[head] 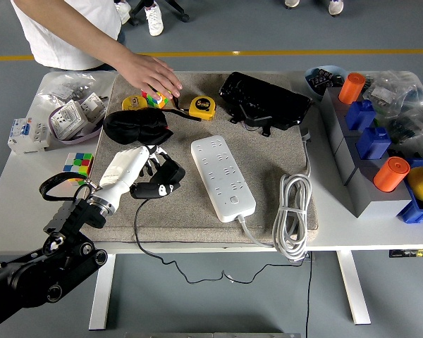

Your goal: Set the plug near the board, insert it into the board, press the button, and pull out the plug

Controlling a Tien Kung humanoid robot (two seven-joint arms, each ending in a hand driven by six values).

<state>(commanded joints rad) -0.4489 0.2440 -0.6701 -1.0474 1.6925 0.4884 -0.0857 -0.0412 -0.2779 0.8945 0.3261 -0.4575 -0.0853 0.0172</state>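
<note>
The robot's left hand (pixel 135 169), white-shelled on a black arm, has its fingers clamped around a black plug adapter (pixel 160 184) with a thin black cable (pixel 170 264) trailing off the table's near edge. Hand and plug sit over the grey felt mat (pixel 268 151), just left of the white rectangular power strip (pixel 223 177), not touching it. At the far side a person's hand (pixel 149 74) covers a multicoloured puzzle cube (pixel 154 96) beside a yellow tape measure (pixel 202 107). A black eye mask (pixel 136 127) lies just beyond the robot's fingers.
</note>
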